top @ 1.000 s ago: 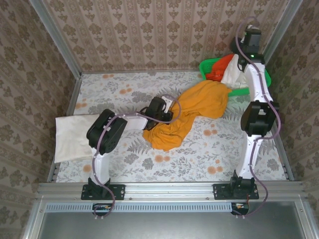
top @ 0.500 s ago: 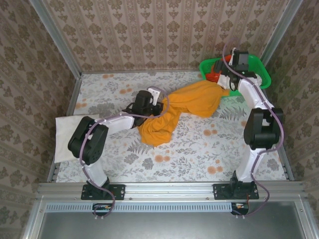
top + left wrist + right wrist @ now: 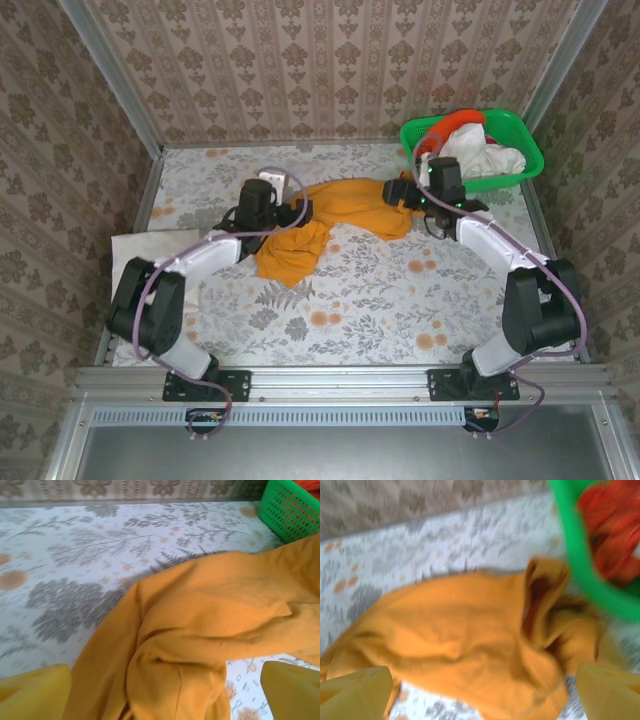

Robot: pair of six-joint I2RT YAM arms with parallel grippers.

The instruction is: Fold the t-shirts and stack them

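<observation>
**Both claws wide above the orange shirt**

The left claw (image 3: 165, 680) stood wide, its yellow fingers (image 3: 35, 690) far apart and gripping nothing. It hung over the end of the orange shirt (image 3: 340, 205) that lay farther from the green basket (image 3: 520, 160). The right claw (image 3: 482, 680) was also spread wide and empty, above the shirt's end just beside the basket. The orange shirt lay crumpled on the flowered counter (image 3: 400, 300), stretching leftward from the basket. A white shirt (image 3: 485, 155) and a red-orange shirt (image 3: 455, 125) lay bunched in the basket. A second white shirt (image 3: 130, 250) lay flat at the counter edge farthest from the basket, partly beneath the left arm.
</observation>
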